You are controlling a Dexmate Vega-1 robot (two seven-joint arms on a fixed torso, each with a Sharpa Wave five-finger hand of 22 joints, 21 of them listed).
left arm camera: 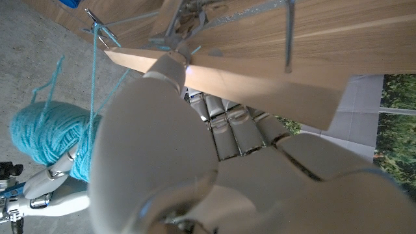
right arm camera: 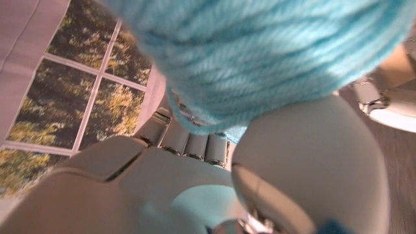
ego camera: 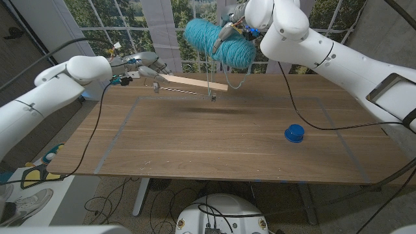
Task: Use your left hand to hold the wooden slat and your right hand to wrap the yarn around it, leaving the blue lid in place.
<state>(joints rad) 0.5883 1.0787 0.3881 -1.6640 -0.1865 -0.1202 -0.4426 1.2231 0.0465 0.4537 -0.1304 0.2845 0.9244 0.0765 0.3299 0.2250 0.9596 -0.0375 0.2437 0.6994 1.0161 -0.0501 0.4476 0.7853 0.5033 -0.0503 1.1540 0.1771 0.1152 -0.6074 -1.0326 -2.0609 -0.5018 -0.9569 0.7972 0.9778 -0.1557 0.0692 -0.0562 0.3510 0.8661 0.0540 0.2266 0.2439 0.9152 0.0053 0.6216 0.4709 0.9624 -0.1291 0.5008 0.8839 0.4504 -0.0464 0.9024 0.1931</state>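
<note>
My left hand [ego camera: 148, 67] grips one end of the pale wooden slat [ego camera: 195, 82] and holds it level above the far part of the table. In the left wrist view the slat [left arm camera: 260, 78] lies across my left hand [left arm camera: 214, 156]. My right hand [ego camera: 233, 27] holds the teal yarn skein [ego camera: 218, 43] in the air above the slat's free end. Thin strands of yarn [ego camera: 209, 78] hang from the skein down to the slat. The skein [right arm camera: 260, 58] sits against my right hand [right arm camera: 214, 175] in the right wrist view. The blue lid [ego camera: 294, 134] lies on the table at the right.
The wooden table [ego camera: 214, 149] carries grey tape lines [ego camera: 120, 133] marking a rectangle. Black cables [ego camera: 312, 120] trail over the table's right and left sides. Windows stand behind the far edge.
</note>
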